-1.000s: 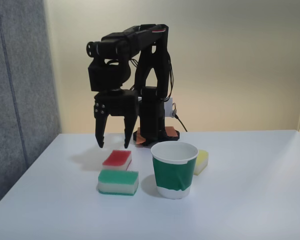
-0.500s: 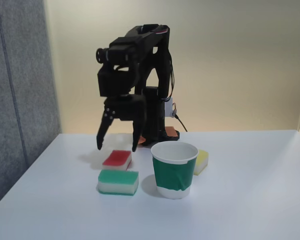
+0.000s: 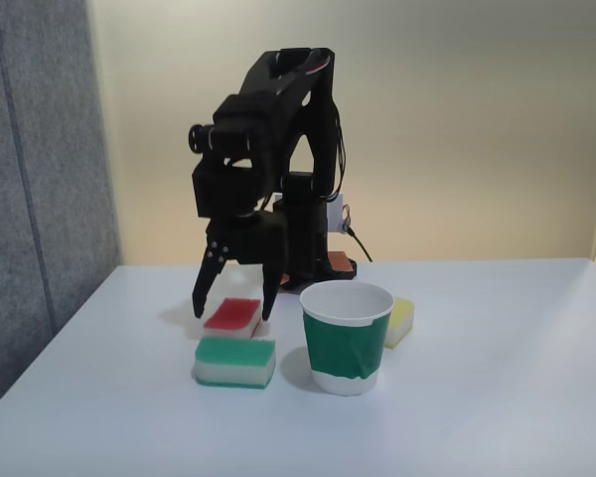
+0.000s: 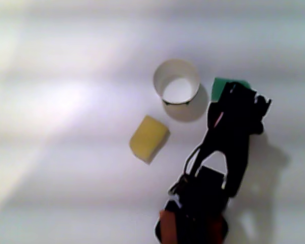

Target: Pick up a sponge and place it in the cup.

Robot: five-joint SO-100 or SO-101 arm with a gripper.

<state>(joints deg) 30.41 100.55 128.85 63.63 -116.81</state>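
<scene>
Sponge point(image 3: 232, 315) between spread tool point(image 3: 234, 310) fingers

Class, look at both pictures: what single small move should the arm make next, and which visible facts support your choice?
Probably lower a little further, then close. In the fixed view the gripper is open, one fingertip on each side of the red-topped sponge, which lies flat on the table behind the green-topped sponge. The cup stands empty, upright.
</scene>
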